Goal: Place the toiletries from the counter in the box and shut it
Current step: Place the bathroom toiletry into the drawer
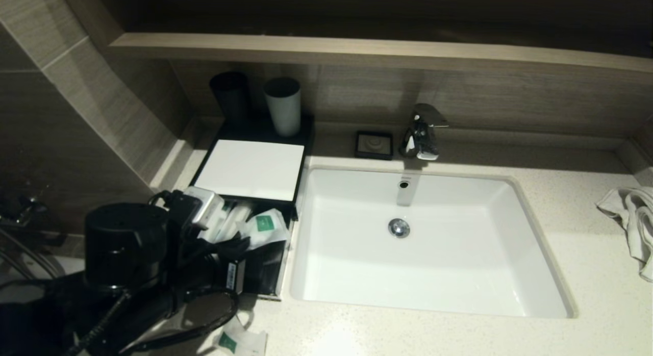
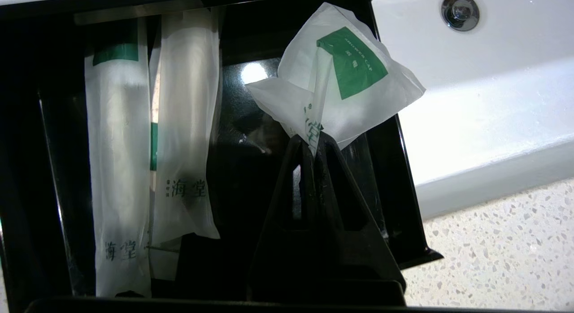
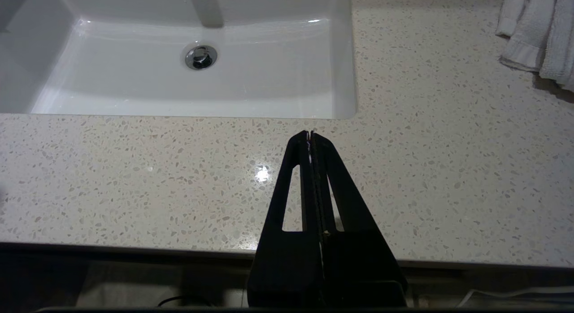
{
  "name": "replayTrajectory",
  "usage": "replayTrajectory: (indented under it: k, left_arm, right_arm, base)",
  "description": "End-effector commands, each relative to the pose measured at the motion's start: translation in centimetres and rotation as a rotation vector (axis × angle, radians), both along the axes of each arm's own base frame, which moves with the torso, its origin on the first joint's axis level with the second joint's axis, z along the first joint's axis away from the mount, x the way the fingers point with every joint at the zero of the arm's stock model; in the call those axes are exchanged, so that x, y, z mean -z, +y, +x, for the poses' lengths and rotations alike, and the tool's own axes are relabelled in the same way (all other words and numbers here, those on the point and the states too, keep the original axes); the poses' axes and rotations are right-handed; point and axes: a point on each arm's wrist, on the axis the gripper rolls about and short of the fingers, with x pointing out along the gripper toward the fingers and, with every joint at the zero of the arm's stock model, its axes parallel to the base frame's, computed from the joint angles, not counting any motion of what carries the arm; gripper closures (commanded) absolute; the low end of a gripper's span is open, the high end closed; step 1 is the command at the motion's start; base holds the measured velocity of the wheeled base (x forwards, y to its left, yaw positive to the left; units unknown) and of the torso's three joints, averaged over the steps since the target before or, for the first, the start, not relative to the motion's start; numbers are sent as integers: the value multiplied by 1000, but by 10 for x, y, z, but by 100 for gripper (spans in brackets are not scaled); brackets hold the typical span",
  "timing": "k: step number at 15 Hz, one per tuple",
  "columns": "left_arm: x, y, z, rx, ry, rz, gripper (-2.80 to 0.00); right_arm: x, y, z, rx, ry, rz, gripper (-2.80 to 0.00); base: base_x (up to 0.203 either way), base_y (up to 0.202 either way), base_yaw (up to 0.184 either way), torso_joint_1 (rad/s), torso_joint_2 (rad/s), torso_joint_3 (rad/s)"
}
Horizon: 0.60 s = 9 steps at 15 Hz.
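The black box (image 1: 253, 167) with its white top panel stands left of the sink, its drawer (image 2: 406, 205) pulled out. Two long slim packets (image 2: 117, 169) (image 2: 188, 138) lie side by side in the drawer. My left gripper (image 2: 312, 140) is shut on the corner of a small squarish sachet (image 2: 341, 75) with a green label, held over the drawer's sink-side part (image 1: 265, 226). Another small sachet (image 1: 240, 341) lies on the counter (image 1: 408, 330) near the front edge, below my left arm. My right gripper (image 3: 310, 134) is shut and empty, hovering over the counter in front of the sink.
A white sink (image 1: 428, 244) with a chrome tap (image 1: 422, 131) fills the middle. A black cup (image 1: 230, 97) and a grey cup (image 1: 283, 105) stand on the box, behind its white panel. A small black soap dish (image 1: 374, 144) sits by the tap. A white towel (image 1: 635, 223) lies at far right.
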Motion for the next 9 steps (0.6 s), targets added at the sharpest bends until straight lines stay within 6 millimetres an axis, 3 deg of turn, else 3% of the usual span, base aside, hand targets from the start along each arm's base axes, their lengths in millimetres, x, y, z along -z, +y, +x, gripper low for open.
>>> replayTrajectory:
  k: [1, 9]
  left_arm:
    - [8, -4, 10, -9, 25, 16, 0]
    - [10, 1, 30, -65, 33, 18, 0]
  right_arm:
    - [0, 0, 0, 0, 2, 0, 0]
    - [0, 0, 0, 0, 2, 1, 0]
  base:
    - [0, 0, 0, 0, 0, 0]
    - [0, 0, 0, 0, 0, 0]
